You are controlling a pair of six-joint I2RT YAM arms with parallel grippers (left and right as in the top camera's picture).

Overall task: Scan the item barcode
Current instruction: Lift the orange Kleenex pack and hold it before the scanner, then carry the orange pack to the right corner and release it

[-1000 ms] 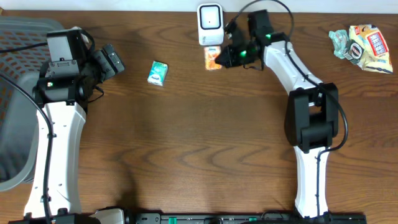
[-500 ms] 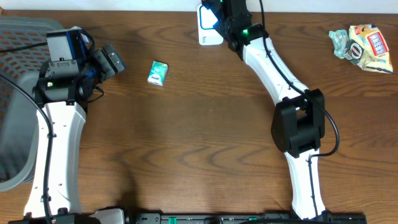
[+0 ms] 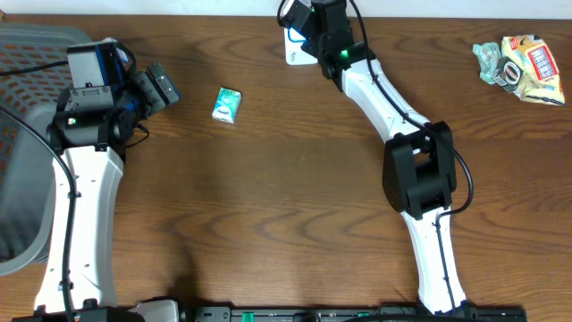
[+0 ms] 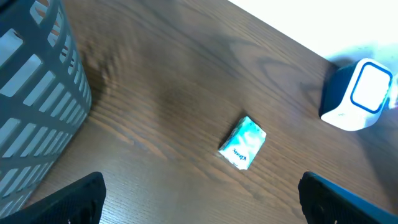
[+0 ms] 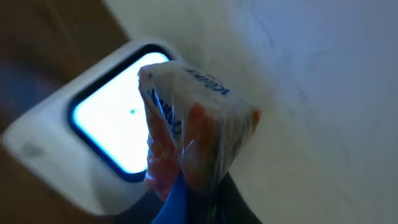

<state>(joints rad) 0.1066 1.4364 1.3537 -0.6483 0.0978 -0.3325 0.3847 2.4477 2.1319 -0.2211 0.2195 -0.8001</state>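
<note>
The right claw (image 5: 198, 200) is clamped on the lower edge of the orange packet (image 5: 194, 118) and holds it up at the far edge of the surface (image 3: 286, 206), directly in front of the scanner (image 5: 56, 158). From the right wrist view the packet stands on edge, one broad face turned toward the lit window (image 5: 106, 118). It looks close to the window, though whether it touches cannot be told. Gripping by the bottom edge leaves the printed faces bare, which is probably the point: the reader needs a clear line to the barcode. The barcode itself is not visible, so I cannot say whether the correct face is presented.

The left claw (image 3: 159, 86) hangs with its fingers wide apart, holding nothing, near the basket (image 3: 22, 134) at the left. It sits well clear of the scanner, presumably parked so it does not block the right arm.

A teal packet (image 3: 227, 105) lies flat on the surface between the left claw and the scanner, untouched. Crumpled wrappers (image 3: 518, 64) sit at the far right corner.

The scan appears to be under way.
</note>
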